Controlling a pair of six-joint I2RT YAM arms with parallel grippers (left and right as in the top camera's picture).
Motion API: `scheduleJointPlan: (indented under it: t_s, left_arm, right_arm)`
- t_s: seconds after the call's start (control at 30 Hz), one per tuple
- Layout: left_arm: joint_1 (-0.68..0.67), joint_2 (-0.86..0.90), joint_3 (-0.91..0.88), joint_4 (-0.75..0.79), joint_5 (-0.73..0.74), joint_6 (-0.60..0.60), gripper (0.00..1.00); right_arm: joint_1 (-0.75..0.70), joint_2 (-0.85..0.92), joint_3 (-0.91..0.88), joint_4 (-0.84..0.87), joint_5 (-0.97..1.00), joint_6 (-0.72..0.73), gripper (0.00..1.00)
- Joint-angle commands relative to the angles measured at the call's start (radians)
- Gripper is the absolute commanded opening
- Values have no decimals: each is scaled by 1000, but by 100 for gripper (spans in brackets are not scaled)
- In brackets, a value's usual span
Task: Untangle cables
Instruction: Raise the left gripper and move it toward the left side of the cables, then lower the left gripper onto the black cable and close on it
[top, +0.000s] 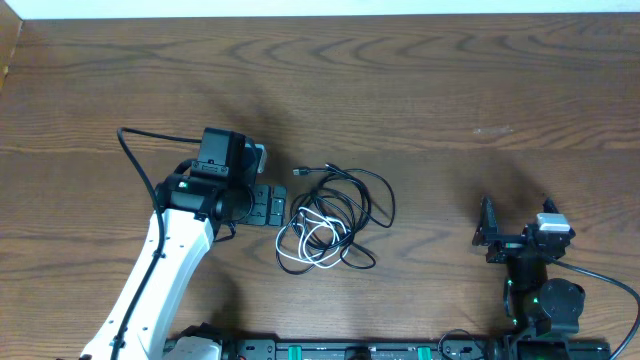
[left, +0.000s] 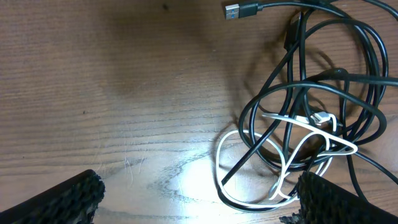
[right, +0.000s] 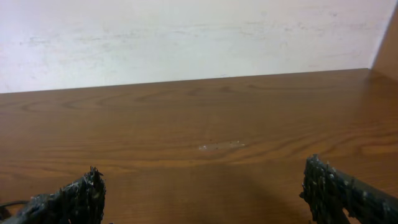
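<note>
Left gripper hangs wide open just beside the tangle, black cord looped through white cord on the table. Pinch both strands together and the knot probably cinches tighter.

Bare table lies free beyond and right of the tangled black cord and white cord.

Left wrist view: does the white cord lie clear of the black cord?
No, the white cord loops through the black cord coils, with strands of each crossing over the other.
</note>
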Motion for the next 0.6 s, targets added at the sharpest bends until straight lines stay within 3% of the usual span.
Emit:
scheduleJointPlan:
  t_s: [0.0, 0.57]
  left_arm:
    - [-4, 6, 18, -4, 13, 17, 100]
    - [-4, 6, 18, -4, 60, 17, 100]
  right_arm:
    - [8, -7, -1, -5, 7, 5, 99]
    - [8, -7, -1, -5, 7, 6, 99]
